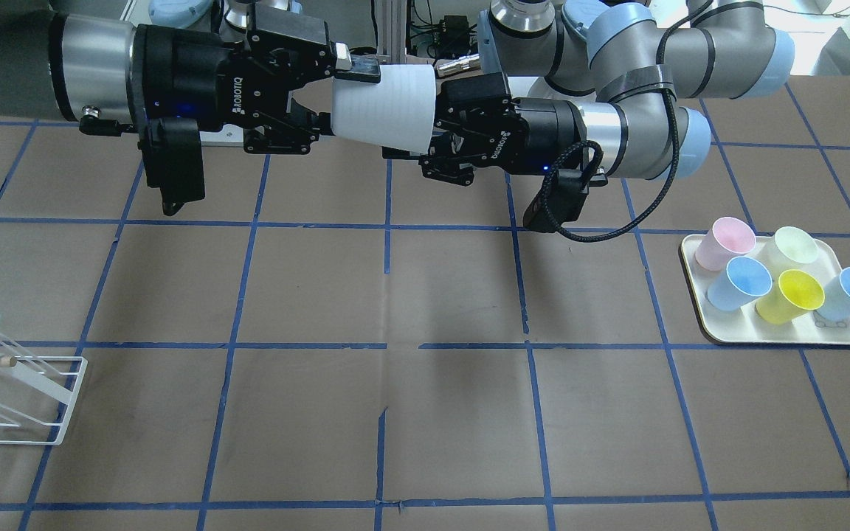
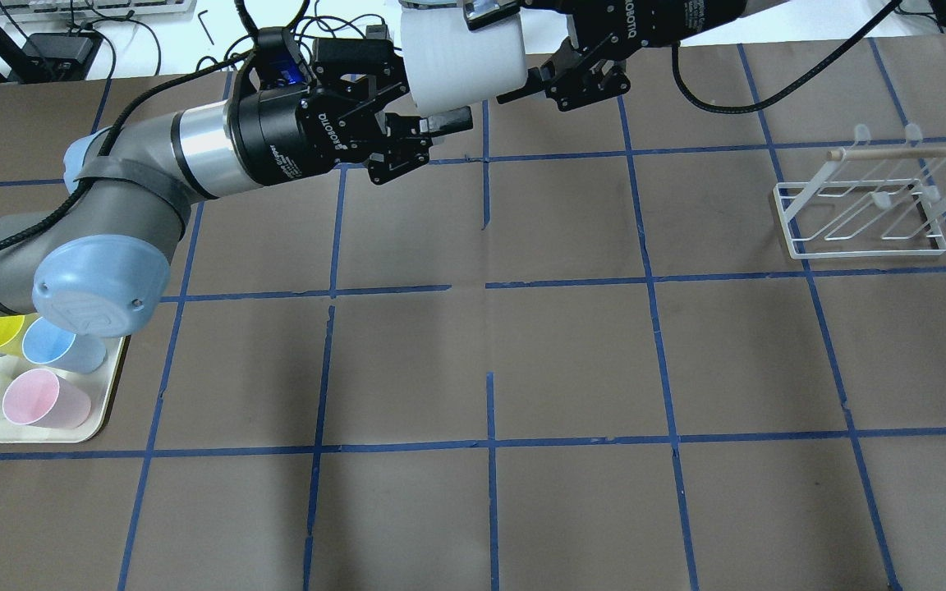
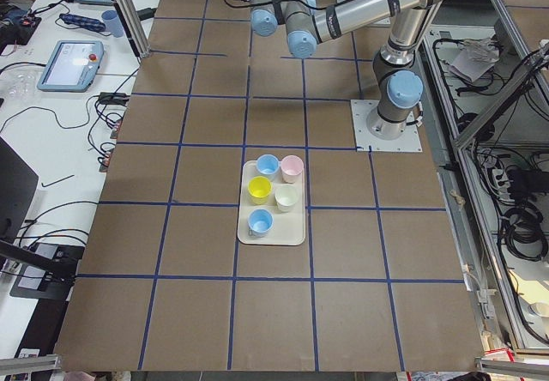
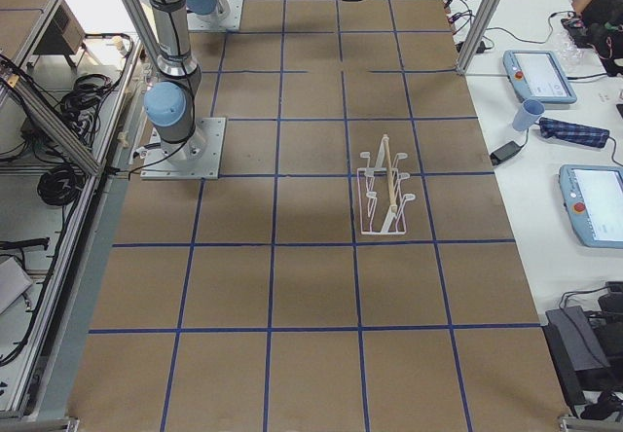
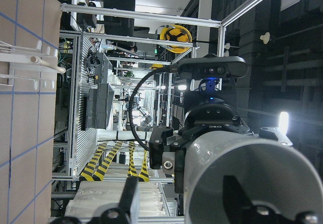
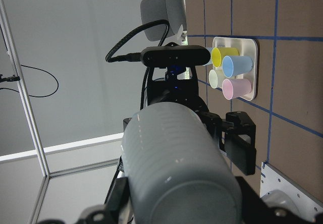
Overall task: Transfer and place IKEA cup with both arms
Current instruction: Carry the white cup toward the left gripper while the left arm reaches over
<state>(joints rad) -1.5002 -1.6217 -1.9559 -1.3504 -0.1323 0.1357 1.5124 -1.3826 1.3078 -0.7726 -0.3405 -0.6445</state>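
Observation:
The pale-grey IKEA cup (image 1: 388, 103) is held on its side in the air over the table's middle, at the far side from me in the overhead view (image 2: 456, 66). My right gripper (image 1: 344, 99) is shut on its narrow base end, one finger above and one below. My left gripper (image 1: 395, 136) is at the wide rim end. In the left wrist view one finger is inside the cup (image 5: 262, 173) and one is outside. Both stand off the wall, so it looks open. The right wrist view shows the cup's base (image 6: 176, 153) close up.
A cream tray (image 1: 764, 335) with several coloured cups sits on my left side, also in the overhead view (image 2: 71, 433). A white wire rack (image 1: 19, 398) with a wooden rod stands on my right side (image 2: 859, 222).

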